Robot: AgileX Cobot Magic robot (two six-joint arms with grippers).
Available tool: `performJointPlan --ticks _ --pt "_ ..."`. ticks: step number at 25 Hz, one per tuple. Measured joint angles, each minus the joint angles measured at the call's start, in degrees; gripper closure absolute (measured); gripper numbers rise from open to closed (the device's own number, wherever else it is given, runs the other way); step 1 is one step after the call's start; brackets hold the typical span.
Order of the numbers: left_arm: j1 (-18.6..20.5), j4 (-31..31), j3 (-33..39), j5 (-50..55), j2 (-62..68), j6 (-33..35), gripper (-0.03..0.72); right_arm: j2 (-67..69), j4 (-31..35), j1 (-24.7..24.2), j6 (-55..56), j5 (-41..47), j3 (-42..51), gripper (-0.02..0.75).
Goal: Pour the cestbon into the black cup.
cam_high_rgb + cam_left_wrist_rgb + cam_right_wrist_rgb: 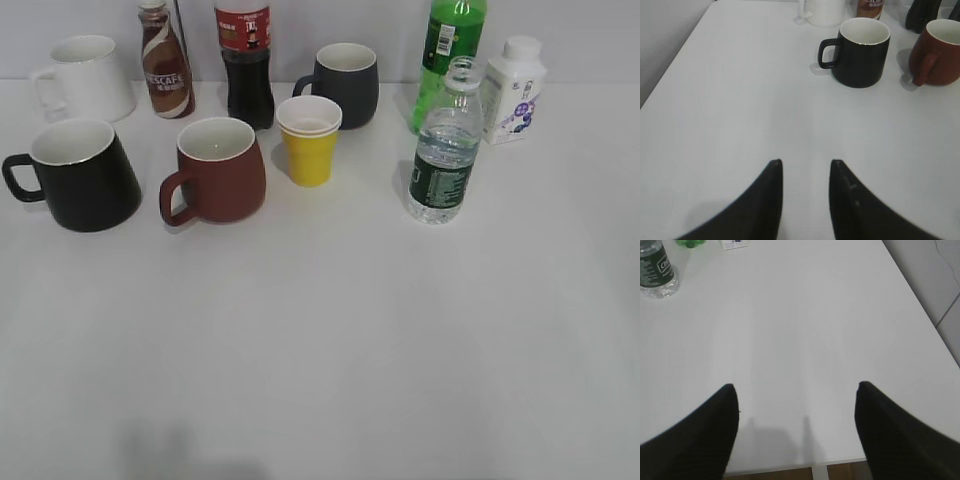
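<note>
The right gripper [795,390] was held wide open over bare white table [805,330], nothing between its fingers. The cestbon [655,267] was seen far ahead and to its left, upright and uncapped, well apart. The left gripper [805,165] was parted by a narrow gap, empty. The black cup [861,51] stood ahead, slightly right, its handle turned left, with a maroon mug [938,51] just beside it further right.
</note>
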Motion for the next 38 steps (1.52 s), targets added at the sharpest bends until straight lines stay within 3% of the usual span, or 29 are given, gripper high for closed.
performJointPlan --ticks 34,36,38 --pt "0.00 0.00 0.00 -0.18 0.00 0.00 0.449 0.00 0.00 0.00 0.00 0.00 0.00 0.192" --pt "0.00 -0.13 -0.80 -2.88 0.36 0.00 0.449 0.00 0.00 0.00 0.00 0.00 0.00 0.192" --pt "0.00 -0.26 -1.16 -12.99 1.89 0.00 0.449 0.00 0.00 0.00 0.00 0.00 0.00 0.192"
